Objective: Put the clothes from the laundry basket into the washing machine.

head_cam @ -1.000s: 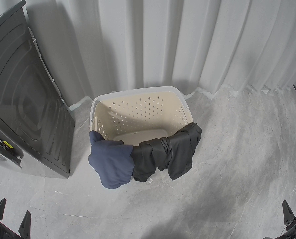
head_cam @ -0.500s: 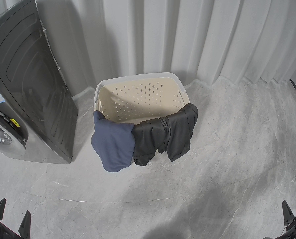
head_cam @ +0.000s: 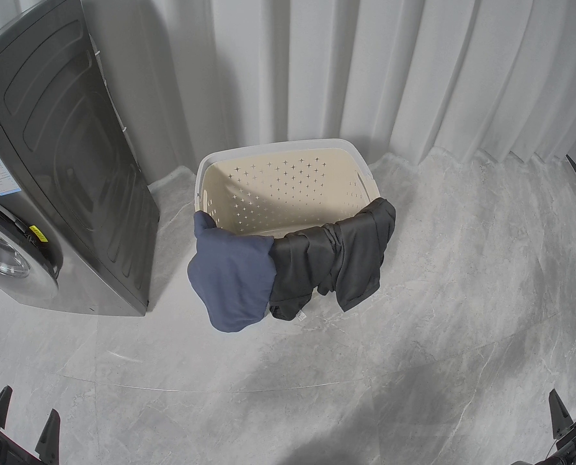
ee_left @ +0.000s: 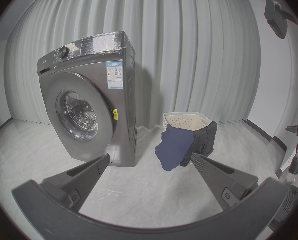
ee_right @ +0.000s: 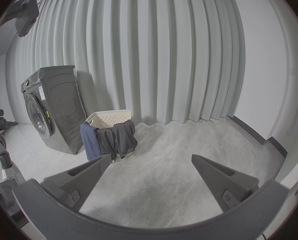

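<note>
Between the earlier head views and now, a shift of the whole picture: camera motion, not motion of things; more of the washing machine [head_cam: 62,163] in frame at the left, the laundry basket [head_cam: 281,152] higher in frame just to the right of it; no change in the lie of the clothes. Blue garment [head_cam: 233,279] draped over the basket's near rim, dark grey garment [head_cam: 333,259] beside it and touching it, both hanging down outside toward the floor [head_cam: 443,330]. Left hand [head_cam: 28,405] and right hand [head_cam: 573,385] low at the near corners, well apart from the basket; both released, fingers spread, grasping nothing. By judgement: approach only, no garment taken yet, the whole task ahead; better line-up now on both machine and basket. In the way: the machine's round door [ee_left: 77,115], slightly ajar in the left wrist view, needing opening wider before any loading; pleated curtain [head_cam: 365,53] close behind the basket; garments limp, likely to trail or catch on the rim when lifted.
</note>
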Available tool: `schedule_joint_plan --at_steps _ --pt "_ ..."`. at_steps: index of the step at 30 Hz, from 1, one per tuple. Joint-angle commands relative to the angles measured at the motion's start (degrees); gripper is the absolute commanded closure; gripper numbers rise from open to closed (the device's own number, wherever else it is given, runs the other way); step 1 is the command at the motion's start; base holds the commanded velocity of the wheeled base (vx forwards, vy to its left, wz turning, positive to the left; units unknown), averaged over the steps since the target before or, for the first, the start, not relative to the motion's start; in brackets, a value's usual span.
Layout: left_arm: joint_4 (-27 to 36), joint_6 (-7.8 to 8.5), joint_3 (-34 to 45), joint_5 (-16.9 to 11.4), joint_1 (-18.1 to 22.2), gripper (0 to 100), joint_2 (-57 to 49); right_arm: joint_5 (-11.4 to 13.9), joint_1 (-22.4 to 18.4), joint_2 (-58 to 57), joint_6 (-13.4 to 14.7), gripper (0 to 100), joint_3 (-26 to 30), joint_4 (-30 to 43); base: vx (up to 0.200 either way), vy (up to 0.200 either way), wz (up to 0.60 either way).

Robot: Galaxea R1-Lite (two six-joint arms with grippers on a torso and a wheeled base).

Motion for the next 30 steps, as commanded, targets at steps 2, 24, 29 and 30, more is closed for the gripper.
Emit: schedule_joint_plan --at_steps 2,24,29,30 --pt "-0.01 0.05 0.92 0.04 0.01 0 -0.68 0.04 0.04 -0.44 -0.02 0 1.01 -0.02 0.0 0.2 0.0" --pt "-0.01 -0.13 0.92 0.04 0.01 0 -0.68 -0.23 -0.05 -0.44 -0.11 0 1.01 -0.02 0.0 0.2 0.0" --pt "-0.01 -0.04 0.92 0.04 0.01 0 -0.68 -0.23 -0.05 -0.44 -0.11 0 1.01 -0.02 0.0 0.2 0.0" --pt "-0.01 0.05 0.84 0.04 0.01 0 -0.68 -0.23 -0.05 -0.44 -0.11 0 1.01 -0.02 0.0 0.2 0.0"
